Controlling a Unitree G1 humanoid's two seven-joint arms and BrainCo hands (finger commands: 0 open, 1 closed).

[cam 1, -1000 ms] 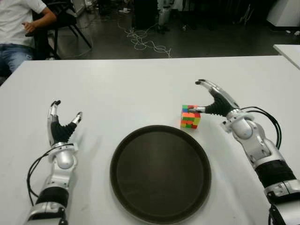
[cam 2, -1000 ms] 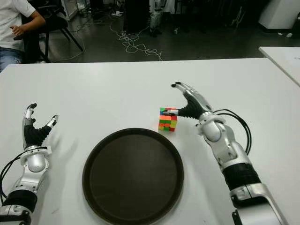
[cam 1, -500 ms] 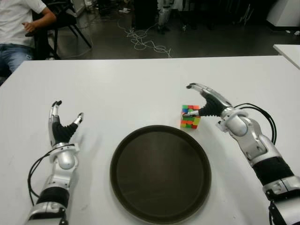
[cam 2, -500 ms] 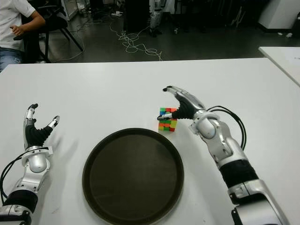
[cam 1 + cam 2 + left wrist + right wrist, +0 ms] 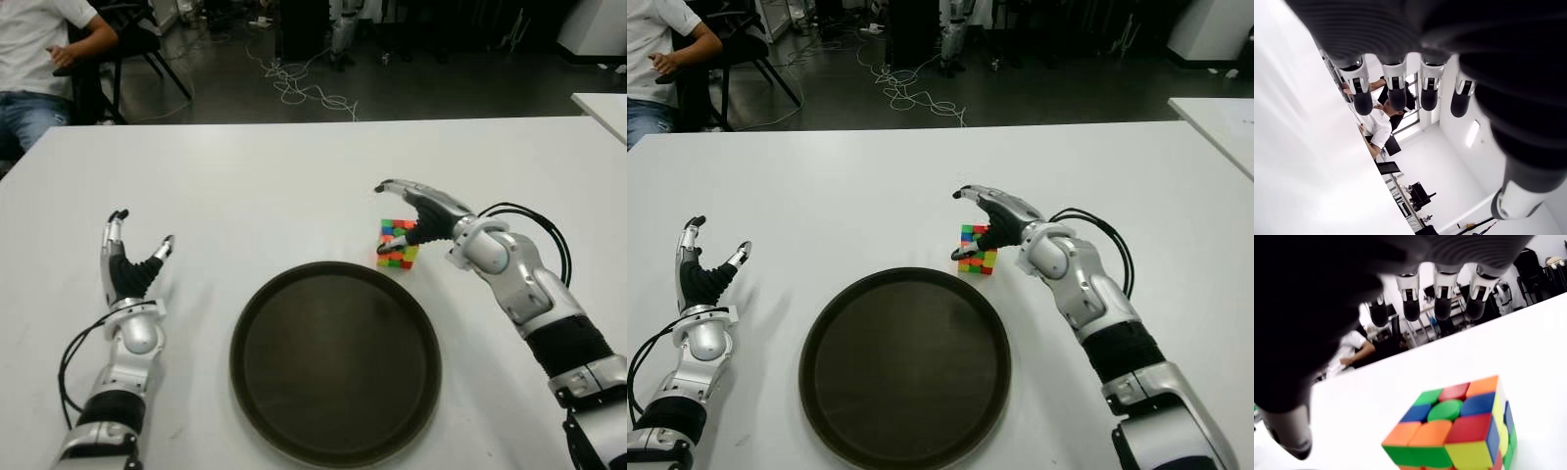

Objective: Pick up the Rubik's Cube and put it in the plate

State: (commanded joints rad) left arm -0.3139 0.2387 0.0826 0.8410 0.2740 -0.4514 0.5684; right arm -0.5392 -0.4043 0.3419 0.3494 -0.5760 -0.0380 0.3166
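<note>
Since the earlier frames the right hand [image 5: 411,211] has been swung leftward and arched over the cube [image 5: 397,244]; the cube itself has not shifted, and neither have the plate [image 5: 334,360] nor the left hand [image 5: 130,262].

Cube: sat on the table [image 5: 255,186], just off the plate rim at about 1 o'clock, apparently clear of the rim. Not lifted yet.

Right hand: fingers [image 5: 1442,296] are spread and extended above and beyond the cube's far side, thumb [image 5: 388,257] is dropped to the near-left face, still clear of it. Nothing is clamped; a gap between fingers and top face is plainly shown in the wrist view.

Step in hand, judged: positioning the open hand around the cube.
- Hand should be lowered further before the fingers are curled, so pads land on the far face rather than skidding off the top edge.
- Thumb and fingers should be set on opposite faces, through the cube's centre; an off-centre pinch is likely to spin it out.
- Closure should be slow: a light cube on smooth table is easily nudged toward the plate rim.
- Lift should clear the rim before travel toward 7 o'clock, with release near plate centre.

Left hand: idle at 9 o'clock of the plate, well apart, fingers open and upright, nothing held. A seated person [image 5: 44,54] is seen beyond the table at far 10 o'clock.
</note>
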